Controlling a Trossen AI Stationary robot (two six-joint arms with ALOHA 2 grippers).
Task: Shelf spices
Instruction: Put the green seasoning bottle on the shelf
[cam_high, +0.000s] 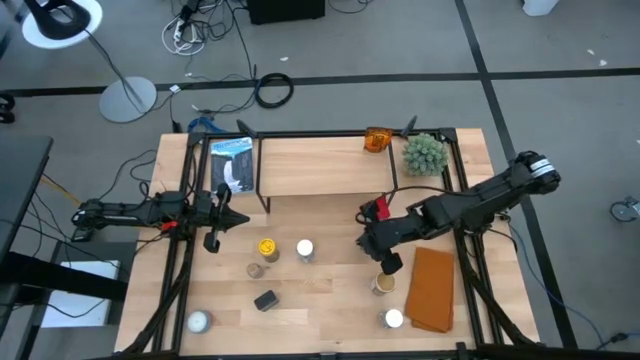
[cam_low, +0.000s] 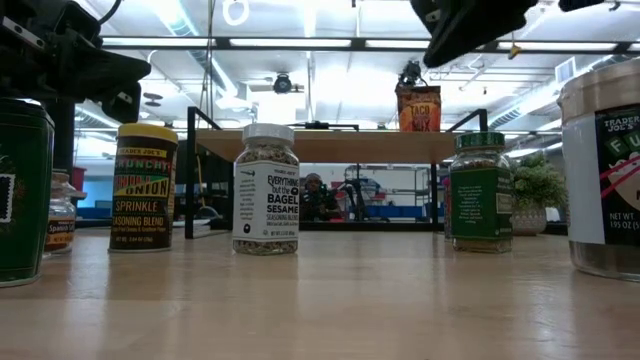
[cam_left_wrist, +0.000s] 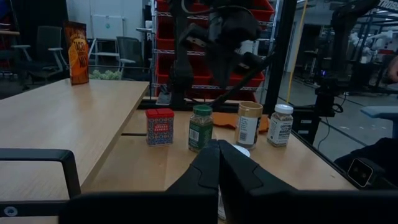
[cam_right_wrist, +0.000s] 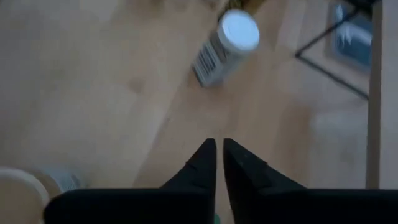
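Observation:
The shelf (cam_high: 325, 165) stands at the table's far middle, with an orange packet (cam_high: 377, 139) upright on its right end. The spices stand on the tabletop in front of it: a yellow-lidded jar (cam_high: 267, 247), a white-lidded jar (cam_high: 305, 249), a dark tin (cam_high: 265, 300), a red box (cam_high: 380, 207) and others. My right gripper (cam_right_wrist: 219, 146) hangs over the table, slanting down toward the white-lidded jar (cam_right_wrist: 224, 46). Its fingertips are a narrow slit apart and hold nothing. My left gripper (cam_left_wrist: 219, 148) waits level at the left, shut and empty.
A green spiky plant (cam_high: 424, 153) stands by the shelf's right end. An orange-brown cloth (cam_high: 432, 290) lies at the near right, with two jars (cam_high: 383, 285) (cam_high: 393, 319) beside it. A white-lidded jar stands near left. Bare wood lies between the jar groups.

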